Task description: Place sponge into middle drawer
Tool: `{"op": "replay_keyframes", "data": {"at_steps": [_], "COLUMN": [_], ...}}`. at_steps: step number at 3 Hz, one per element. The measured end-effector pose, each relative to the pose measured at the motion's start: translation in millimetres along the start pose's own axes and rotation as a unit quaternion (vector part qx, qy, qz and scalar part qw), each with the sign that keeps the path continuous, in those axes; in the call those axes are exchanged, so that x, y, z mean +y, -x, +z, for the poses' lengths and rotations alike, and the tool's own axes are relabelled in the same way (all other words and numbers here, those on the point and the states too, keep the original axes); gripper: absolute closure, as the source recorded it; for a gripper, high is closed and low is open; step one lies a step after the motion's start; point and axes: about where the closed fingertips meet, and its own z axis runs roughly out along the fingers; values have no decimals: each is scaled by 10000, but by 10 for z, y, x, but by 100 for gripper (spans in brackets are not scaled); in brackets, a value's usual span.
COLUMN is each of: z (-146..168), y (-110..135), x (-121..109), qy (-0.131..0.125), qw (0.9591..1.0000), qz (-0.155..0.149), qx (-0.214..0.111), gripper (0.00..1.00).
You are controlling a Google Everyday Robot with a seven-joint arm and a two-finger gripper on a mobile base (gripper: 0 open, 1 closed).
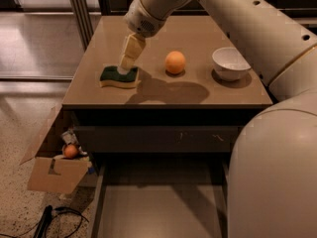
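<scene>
The sponge (113, 78), dark green on top with a pale yellow base, lies flat on the brown counter (198, 95) near its front left corner. My gripper (124, 67) points down from the upper right, and its tip is still above the sponge, near its right half. The middle drawer (158, 209) is pulled out below the counter, wide and shallow with a bare smooth floor. My arm's large white body covers the drawer's right side.
An orange (175, 62) and a white bowl (230, 62) sit on the counter right of the sponge. A closed drawer front with pale scratch marks (198, 136) is above the open drawer. A cardboard box (52, 175) and cables (49, 219) are on the floor at left.
</scene>
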Motion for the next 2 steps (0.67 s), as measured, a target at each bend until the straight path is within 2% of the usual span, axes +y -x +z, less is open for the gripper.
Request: {"op": "replay_keyframes", "data": {"at_steps": [2], "z": [535], "y": [-232], "x": [-30], "qy": [248], "qw": [9983], "qz": [410], "qx": [326], "gripper": [0]}}
